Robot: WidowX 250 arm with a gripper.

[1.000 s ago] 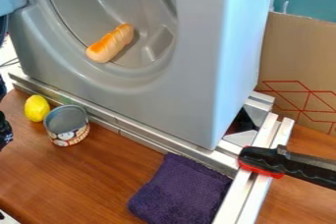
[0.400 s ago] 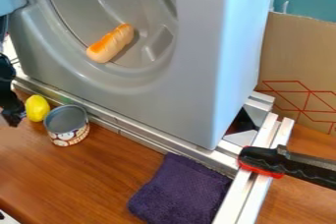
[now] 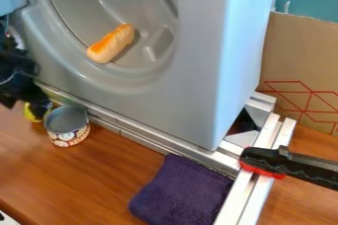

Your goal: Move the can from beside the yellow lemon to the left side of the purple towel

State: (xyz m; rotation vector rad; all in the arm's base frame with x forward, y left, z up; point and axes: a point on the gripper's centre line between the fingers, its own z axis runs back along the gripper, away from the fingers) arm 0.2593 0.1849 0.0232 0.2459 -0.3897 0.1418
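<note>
There was the lemon [image 3: 29, 115], on the table [image 3: 86, 174] at the left, just beside the can [image 3: 67, 128] and near the metal rail [image 3: 142, 136]. And there came my gripper [image 3: 25, 105]! A second earlier only a dark sliver of it had shown at the left edge; then it swung in to the right, and now it hung right over the lemon, covering much of the yellow. Its fingers stood apart, one tip to the left, the other close by the can's rim, and I saw nothing lifted between them. Whether either tip touched the lemon, I couldn't tell. The lemon hadn't shifted as far as I could see, and the can had kept its spot, upright. To my eye, that swing made the lemon the thing within closest reach, with the can tight enough on its right to get nudged. Farther out, nothing had stirred: the bread [image 3: 111, 44] lay in the grey machine's [image 3: 191, 71] round hollow, the purple towel [image 3: 182, 192] sat at the near side, and the clamp [image 3: 264, 162] gripped the rail's right end.
</note>
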